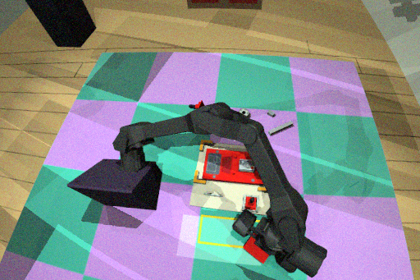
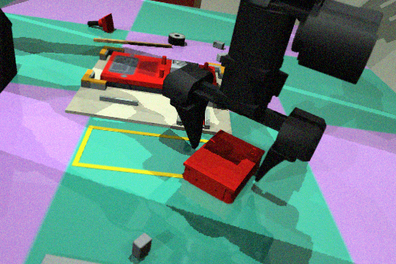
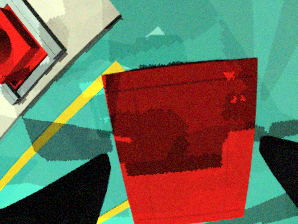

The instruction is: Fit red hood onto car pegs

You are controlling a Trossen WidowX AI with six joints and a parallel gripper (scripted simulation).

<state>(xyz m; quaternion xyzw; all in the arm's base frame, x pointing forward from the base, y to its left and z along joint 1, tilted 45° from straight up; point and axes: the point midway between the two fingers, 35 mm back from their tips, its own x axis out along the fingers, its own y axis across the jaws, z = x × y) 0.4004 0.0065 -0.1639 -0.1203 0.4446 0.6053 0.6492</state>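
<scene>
No text, label, brand, number or sign can be read in any of the three views, neither on the red chassis [image 1: 227, 174] [image 2: 135, 80] nor on the pale board [image 1: 201, 200] [image 2: 83, 102] [image 3: 82, 35] beneath it, and nothing legible shows on the things around that chassis

Red hood [image 1: 256, 250] [image 2: 228, 164] [image 3: 190, 185] smooth, plastic-looking; floor [image 1: 139, 24] wood.

- The red hood [image 1: 256, 249] [image 2: 224, 164] [image 3: 190, 150] is lying flat, roof up, at five o'clock from the chassis in the top view;
- the red chassis [image 1: 227, 174] [image 2: 148, 79] is sitting in its jig [image 1: 230, 195] [image 2: 83, 104] [image 3: 90, 25]; pegs [image 2: 164, 60] are standing beside the grey engine block [image 1: 246, 165] [image 2: 179, 63]
</scene>
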